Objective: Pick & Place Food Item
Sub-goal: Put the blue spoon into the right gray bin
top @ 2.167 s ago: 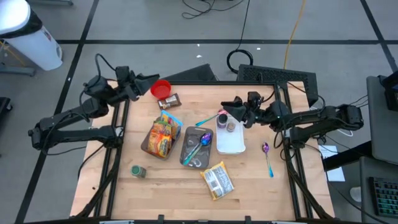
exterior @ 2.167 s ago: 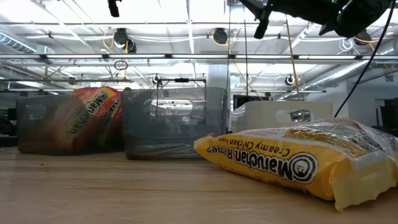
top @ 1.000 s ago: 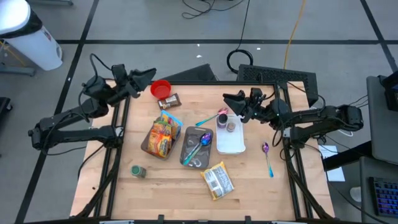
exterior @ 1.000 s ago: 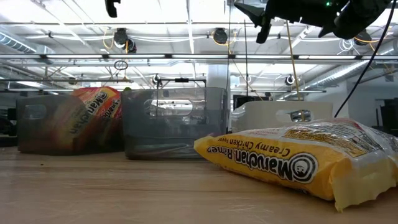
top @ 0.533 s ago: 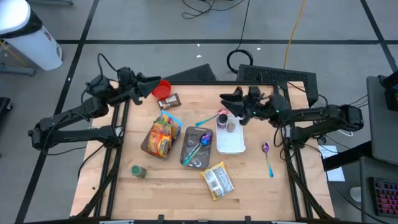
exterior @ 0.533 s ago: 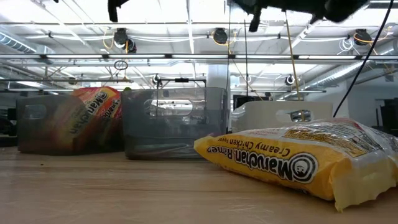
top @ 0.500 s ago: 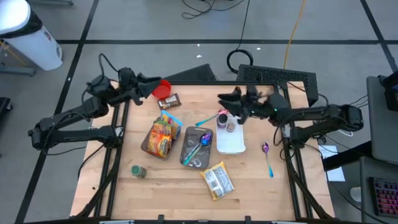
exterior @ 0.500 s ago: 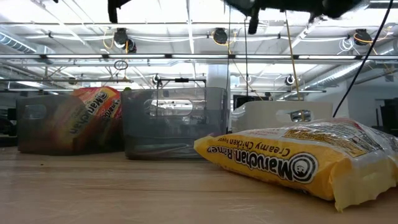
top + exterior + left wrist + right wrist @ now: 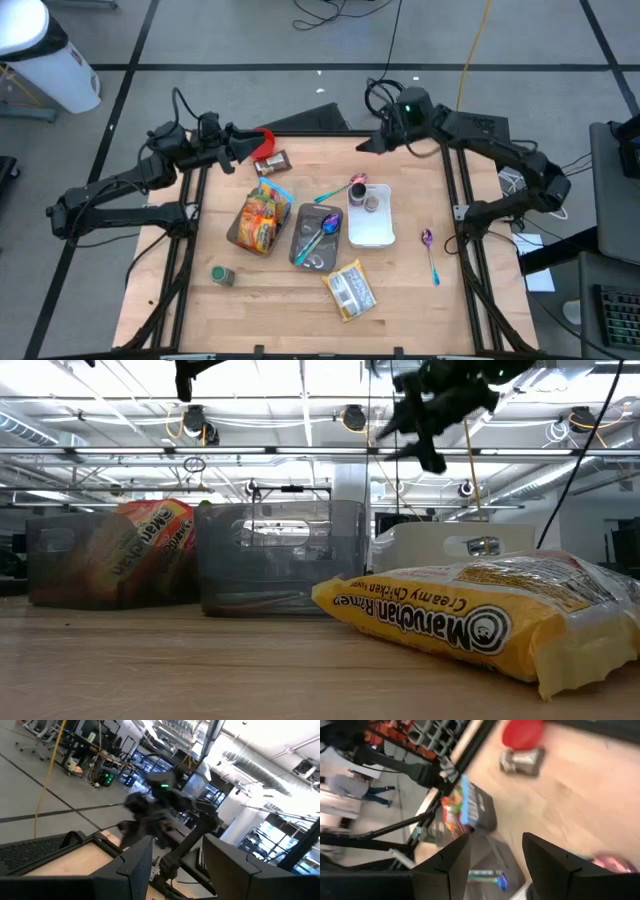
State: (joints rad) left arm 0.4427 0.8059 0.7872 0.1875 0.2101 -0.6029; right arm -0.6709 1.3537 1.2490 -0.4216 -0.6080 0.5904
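Grey floor and black cables surround a wooden table [image 9: 400,290] on a dark frame, and everything on it lies loose, nothing yet in a grip. Nearest the front edge lies a yellow Maruchan ramen packet [image 9: 349,290], flat and just outside the bins, which makes it, by my judgement, the likeliest food item still to be picked. An orange ramen packet [image 9: 259,218] already sits in the dark bin [image 9: 236,236] left of centre, and beside it a second grey bin [image 9: 299,249] holds a purple spoon [image 9: 323,226] (so the bins seem sorted by kind). A white tray [image 9: 373,236] right of centre carries a small jar [image 9: 371,204]; another purple spoon [image 9: 429,250] lies near the right edge, a small can [image 9: 222,274] near the front left corner, and a red cup [image 9: 262,141] with a brown wrapper [image 9: 272,160] at the far left corner. Both arms hang raised over the far edge: the left gripper [image 9: 246,146] over the red cup, the right gripper [image 9: 372,144] just inside the far edge, each with fingers apart and empty.
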